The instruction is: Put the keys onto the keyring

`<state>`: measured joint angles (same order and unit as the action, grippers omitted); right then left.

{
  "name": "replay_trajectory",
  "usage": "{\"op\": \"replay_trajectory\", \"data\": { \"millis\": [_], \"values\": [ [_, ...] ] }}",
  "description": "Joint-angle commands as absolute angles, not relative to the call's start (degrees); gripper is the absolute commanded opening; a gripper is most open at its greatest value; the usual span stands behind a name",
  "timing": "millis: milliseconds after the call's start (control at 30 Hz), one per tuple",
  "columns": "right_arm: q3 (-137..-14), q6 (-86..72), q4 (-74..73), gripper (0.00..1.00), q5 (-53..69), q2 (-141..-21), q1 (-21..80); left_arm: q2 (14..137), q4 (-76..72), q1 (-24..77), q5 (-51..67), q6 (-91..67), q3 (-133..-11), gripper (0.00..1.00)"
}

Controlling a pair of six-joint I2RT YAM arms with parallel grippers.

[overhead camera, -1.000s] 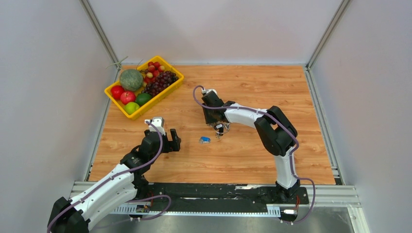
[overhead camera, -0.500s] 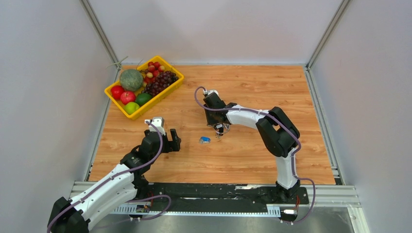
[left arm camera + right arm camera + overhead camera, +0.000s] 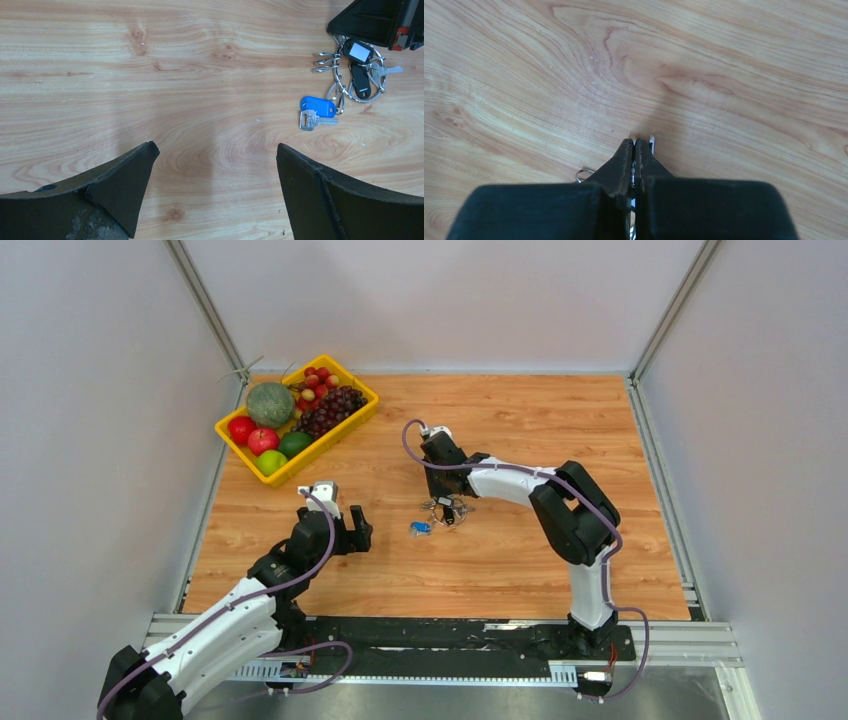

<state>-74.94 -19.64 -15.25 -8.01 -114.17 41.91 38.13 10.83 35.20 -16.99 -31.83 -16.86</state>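
The keyring (image 3: 361, 80) lies on the wooden table with dark fobs and small silver parts on it; it also shows in the top view (image 3: 440, 508). A blue-headed key (image 3: 318, 106) and a small silver key (image 3: 312, 120) lie just beside it, the blue one also in the top view (image 3: 420, 528). My right gripper (image 3: 447, 496) stands over the far end of the ring, jaws shut on a thin strip of its metal (image 3: 634, 142). A wire loop (image 3: 583, 173) pokes out left of the fingers. My left gripper (image 3: 215, 150) is open and empty, well short of the keys.
A yellow basket (image 3: 235, 440) with fruit and grapes stands at the table's far left. Grey walls close in the table on the left, right and back. The right arm (image 3: 560, 505) reaches over the table's middle.
The key bunch under my right gripper still lies on the table, and the jaws have now shut on its ring. The right gripper shifted slightly. The left arm has not moved.
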Motion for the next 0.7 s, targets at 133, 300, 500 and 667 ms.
{"op": "replay_trajectory", "data": {
  "millis": [133,300,500,667],
  "values": [
    [-72.73,-18.46,-12.02,0.0,-8.14,-107.11,41.99,38.15,8.81,34.98,-16.49,-31.34,-17.05,1.0],
    [-65.88,-16.44,-5.61,0.0,-8.36,-99.1,42.92,38.08,8.66,35.05,-16.23,-31.19,-17.02,1.0],
    [-57.93,-14.52,3.09,0.0,-8.07,-87.3,44.39,37.55,8.31,35.0,-16.17,-30.98,-16.75,1.0],
    [-52.45,-12.59,9.45,0.0,-8.1,-77.74,46.31,37.62,8.04,34.99,-15.85,-30.57,-16.71,1.0]
  ]
}}
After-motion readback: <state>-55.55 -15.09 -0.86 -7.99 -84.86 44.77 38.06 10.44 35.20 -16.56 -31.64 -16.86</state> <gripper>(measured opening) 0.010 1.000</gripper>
